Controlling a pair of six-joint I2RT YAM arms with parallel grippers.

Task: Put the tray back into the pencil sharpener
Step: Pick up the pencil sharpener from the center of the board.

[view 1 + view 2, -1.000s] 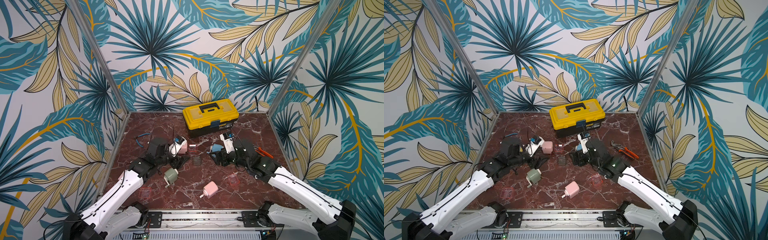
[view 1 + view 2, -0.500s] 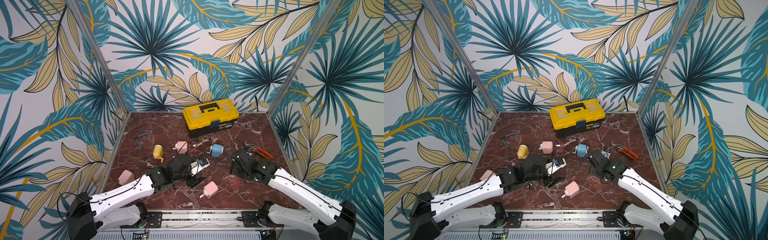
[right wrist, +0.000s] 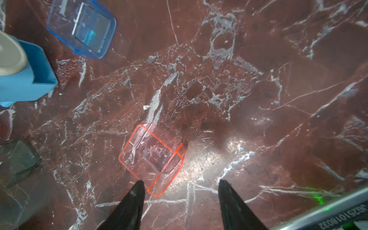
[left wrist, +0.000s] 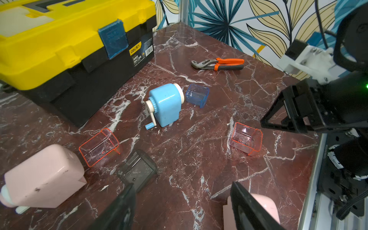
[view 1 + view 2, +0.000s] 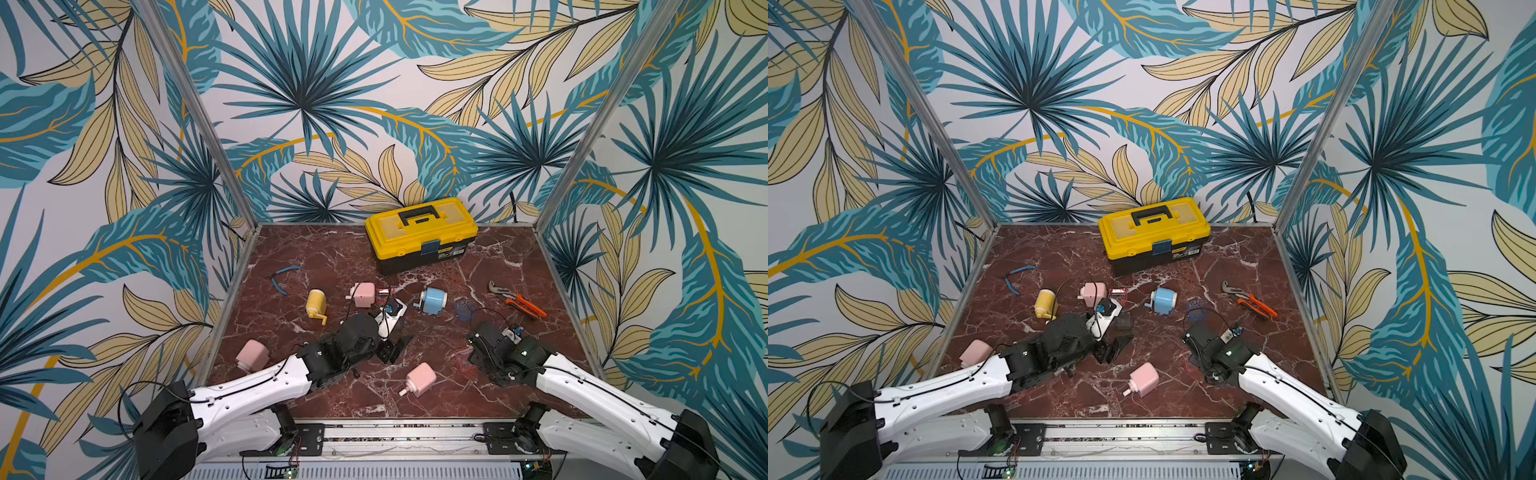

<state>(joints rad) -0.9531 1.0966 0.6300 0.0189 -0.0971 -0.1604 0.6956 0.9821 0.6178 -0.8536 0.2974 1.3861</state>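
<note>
Right gripper (image 3: 180,182), jaws spread and empty, hangs above a clear pink tray (image 3: 152,157) lying on the marble table (image 3: 278,59); left gripper (image 4: 181,184), likewise spread and empty, is near a pink pencil sharpener (image 5: 420,377)

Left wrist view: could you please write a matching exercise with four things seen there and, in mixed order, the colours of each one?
Things:
1. toolbox
2. pliers
3. sharpener nearest the pliers
4. table top

Colours:
A. light blue body, cream crank
B. yellow lid, black base
C. dark red with white veins
D. orange handles, grey jaws

Pairs: 1-B, 2-D, 3-A, 4-C.
</note>
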